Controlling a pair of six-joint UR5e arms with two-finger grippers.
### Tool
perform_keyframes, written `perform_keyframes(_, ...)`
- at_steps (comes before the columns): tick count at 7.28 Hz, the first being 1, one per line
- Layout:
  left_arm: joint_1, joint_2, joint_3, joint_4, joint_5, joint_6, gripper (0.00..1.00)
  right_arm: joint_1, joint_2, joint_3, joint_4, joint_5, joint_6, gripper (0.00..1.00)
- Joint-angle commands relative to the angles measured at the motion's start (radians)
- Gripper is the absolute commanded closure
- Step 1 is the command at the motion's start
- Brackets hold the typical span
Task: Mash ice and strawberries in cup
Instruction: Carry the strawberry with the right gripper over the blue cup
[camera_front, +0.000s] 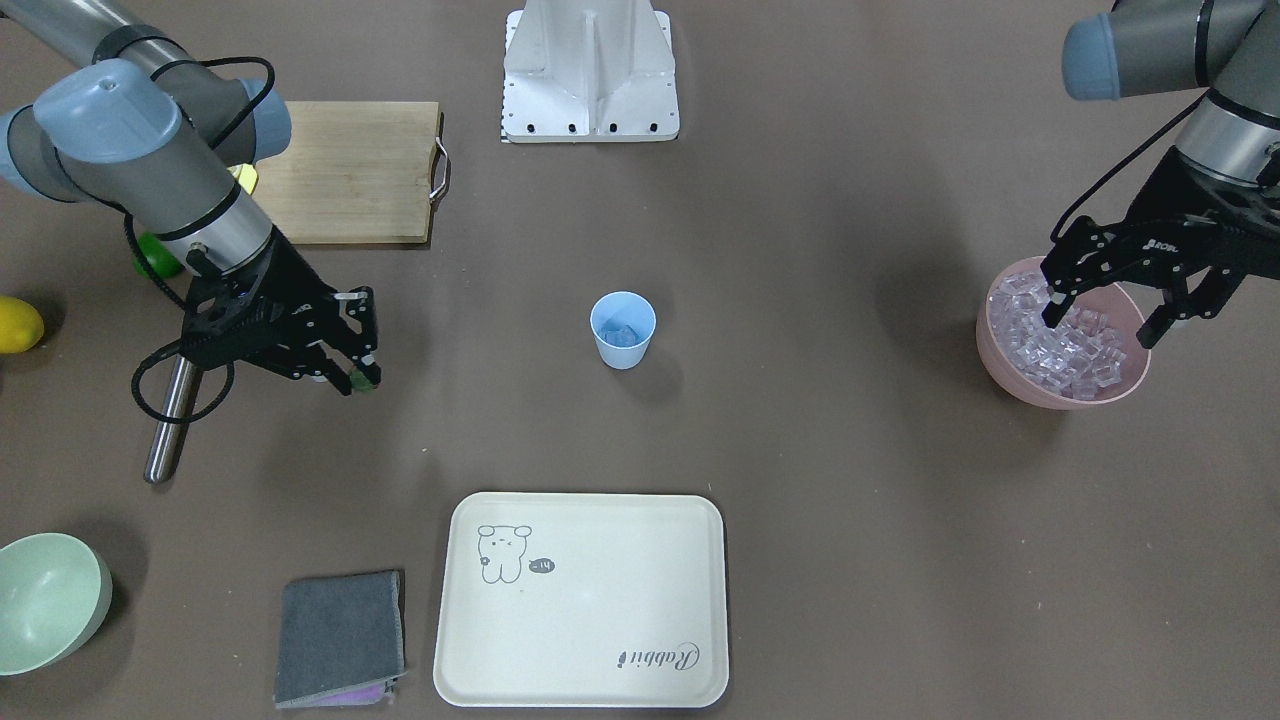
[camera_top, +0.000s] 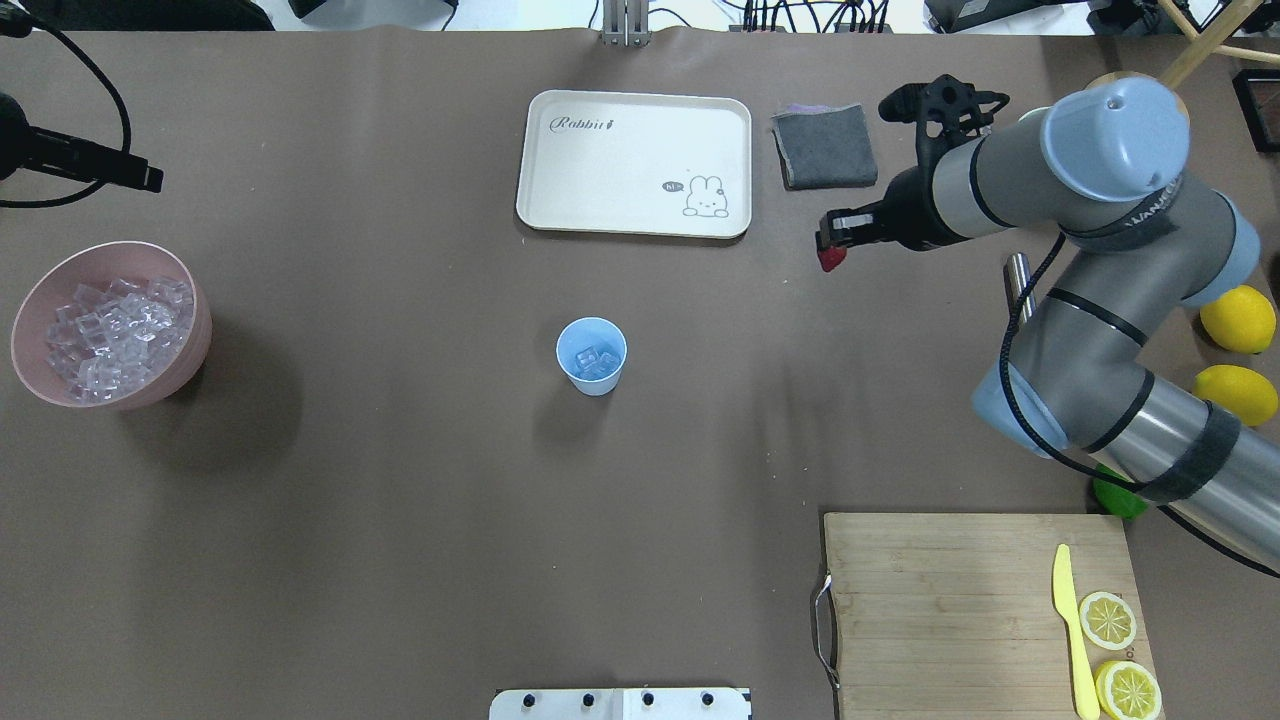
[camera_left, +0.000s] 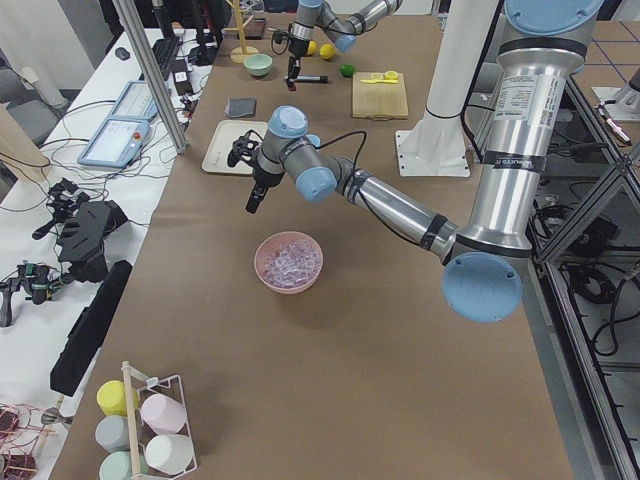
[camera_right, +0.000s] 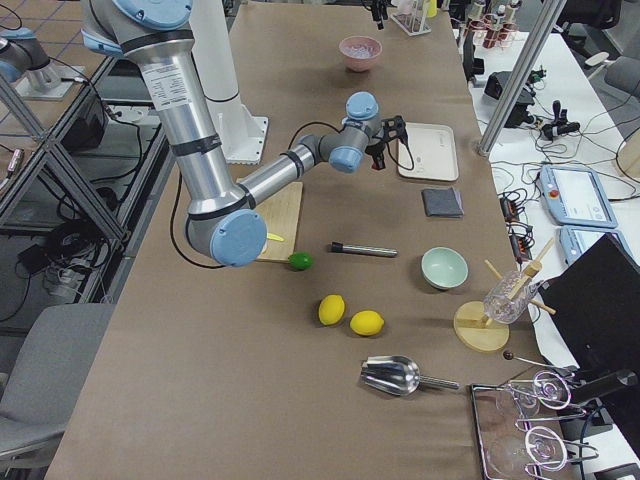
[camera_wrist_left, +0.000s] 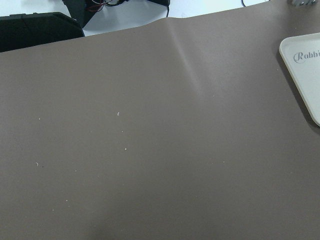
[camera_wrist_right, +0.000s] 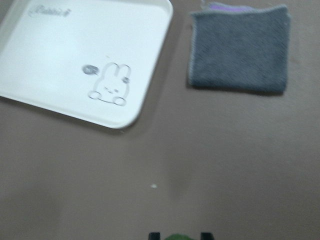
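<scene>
Ice is in the cup; my right gripper pinches the strawberry, not yet dropped in. My left gripper hangs spread over the table beside the pink bowl. Mashing is not begun, I judge.

The table cover under me looks like matt brown paper; the cup is smooth light-blue plastic; the ice is clear and glassy; the pink bowl matt plastic; the tray smooth cream plastic, faintly glossy; the cloth rough grey fabric; the board bare grained wood; the rod brushed metal; my right arm smooth grey metal.
</scene>
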Motion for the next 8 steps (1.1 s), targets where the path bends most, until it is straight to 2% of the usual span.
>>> perform_keyframes(1,-0.001,0.001,0.003,0.001,0.003,-0.014,0.02,-0.171,0.141,0.008,-0.001,-0.188,0.136,1.0)
perform_keyframes(2,-0.006,0.002,0.009,0.001,0.003,-0.017,0.02,-0.265,0.178,0.002,-0.007,-0.317,0.138,1.0)
perform_keyframes(4,-0.007,0.002,0.026,0.0,0.003,-0.017,0.02,-0.324,0.192,-0.012,-0.009,-0.378,0.133,1.0)
perform_keyframes(8,-0.007,0.001,0.029,0.0,0.003,-0.017,0.02,-0.368,0.235,-0.089,-0.003,-0.468,0.133,1.0)
